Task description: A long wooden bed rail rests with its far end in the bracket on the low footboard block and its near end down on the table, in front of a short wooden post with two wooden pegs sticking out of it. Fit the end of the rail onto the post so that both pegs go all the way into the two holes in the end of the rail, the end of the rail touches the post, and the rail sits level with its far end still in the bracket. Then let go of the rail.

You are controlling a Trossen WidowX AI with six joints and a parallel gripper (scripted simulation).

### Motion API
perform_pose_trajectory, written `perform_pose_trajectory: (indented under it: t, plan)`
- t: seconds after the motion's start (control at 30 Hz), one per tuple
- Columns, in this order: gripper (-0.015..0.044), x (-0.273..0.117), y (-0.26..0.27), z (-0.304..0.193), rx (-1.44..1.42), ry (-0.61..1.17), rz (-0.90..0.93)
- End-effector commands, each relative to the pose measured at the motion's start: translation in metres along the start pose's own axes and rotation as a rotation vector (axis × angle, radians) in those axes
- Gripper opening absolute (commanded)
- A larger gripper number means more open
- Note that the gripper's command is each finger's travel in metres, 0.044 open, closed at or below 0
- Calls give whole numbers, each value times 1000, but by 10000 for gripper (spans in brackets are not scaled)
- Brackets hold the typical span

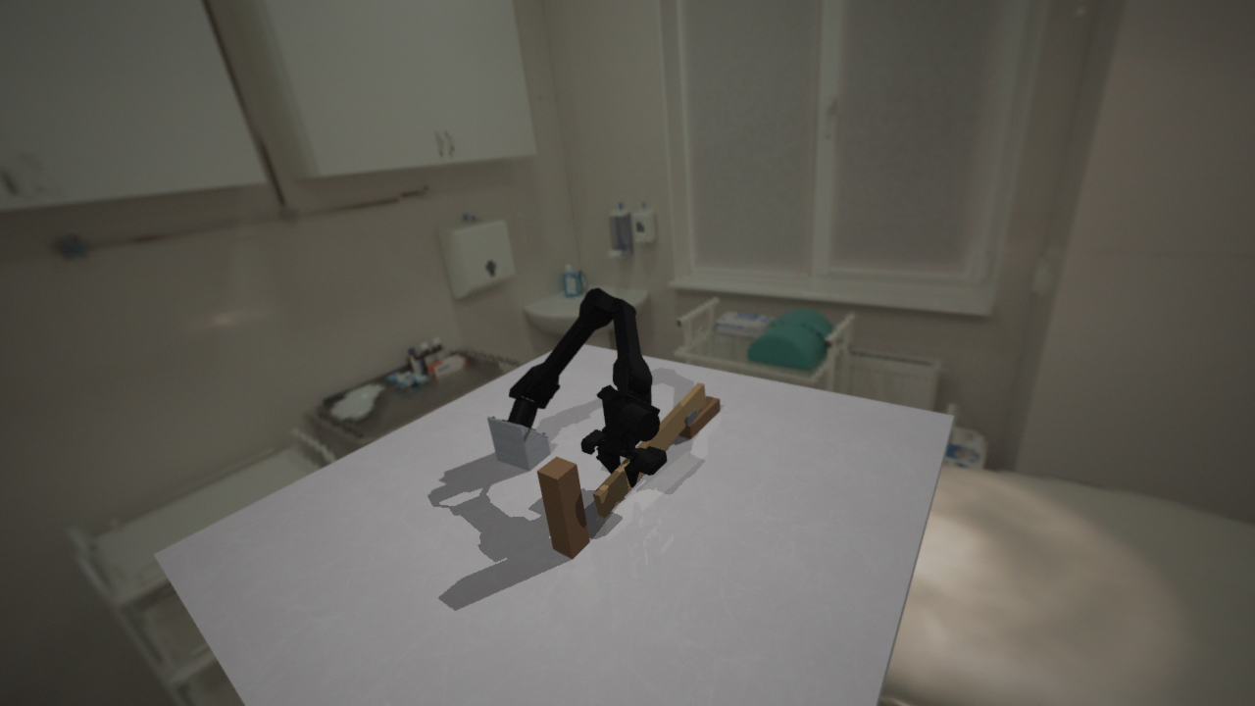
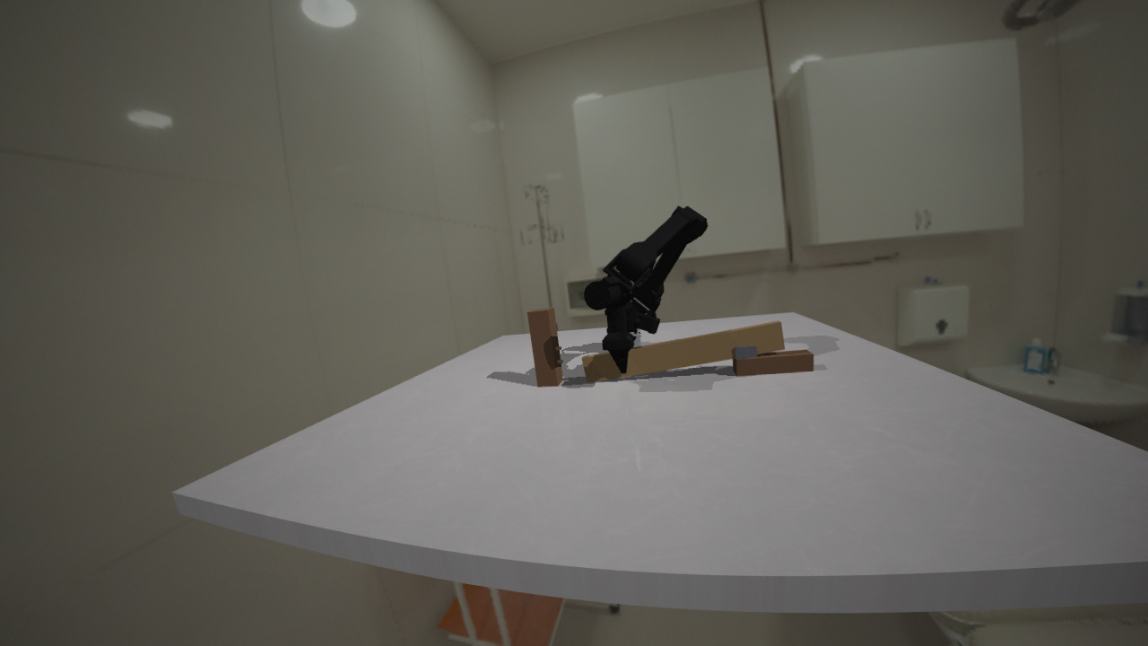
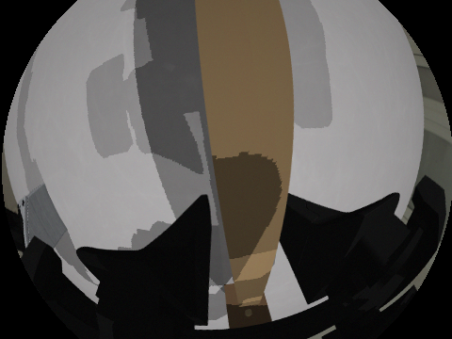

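With the wooden post [image 1: 561, 509] [image 2: 543, 346] [image 3: 237, 319] as the landmark, the long bed rail [image 1: 677, 428] [image 2: 698, 345] [image 3: 247, 94] runs away from its pegged side. The rail's near end is down at the table [image 1: 745, 562] [image 2: 642, 466] [image 3: 367, 118], near the post's foot but apart from it — a gap shows between them. From there the rail slopes upward away from the post to the bracket [image 1: 691, 416] [image 2: 745, 352] on the low footboard block [image 1: 704, 419] [image 2: 774, 363], well apart from the post. The post stands upright, its pegs [image 2: 559, 348] outside the rail.

The black gripper [image 1: 624, 475] [image 2: 623, 369] [image 3: 235, 196] is beside the post, on the rail's side, pointing down with a finger on either side of the rail near its low end. The claw is partly spread — not clenched on the wood, with a gap showing along one side.
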State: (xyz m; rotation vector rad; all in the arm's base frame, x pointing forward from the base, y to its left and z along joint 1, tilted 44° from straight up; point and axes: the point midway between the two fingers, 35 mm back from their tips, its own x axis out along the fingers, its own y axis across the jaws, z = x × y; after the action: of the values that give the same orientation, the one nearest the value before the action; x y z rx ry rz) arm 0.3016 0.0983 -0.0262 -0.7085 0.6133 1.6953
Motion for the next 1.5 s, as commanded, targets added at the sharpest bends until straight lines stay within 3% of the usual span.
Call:
perform_pose_trajectory:
  t: [0.0, 0.27, 1.47]
  plan:
    - [72, 1, 0, 1, 5, -5, -2]
    - [0, 1, 0, 1, 5, -5, -2]
    - [0, -13, -3, 0, 5, -5, -2]
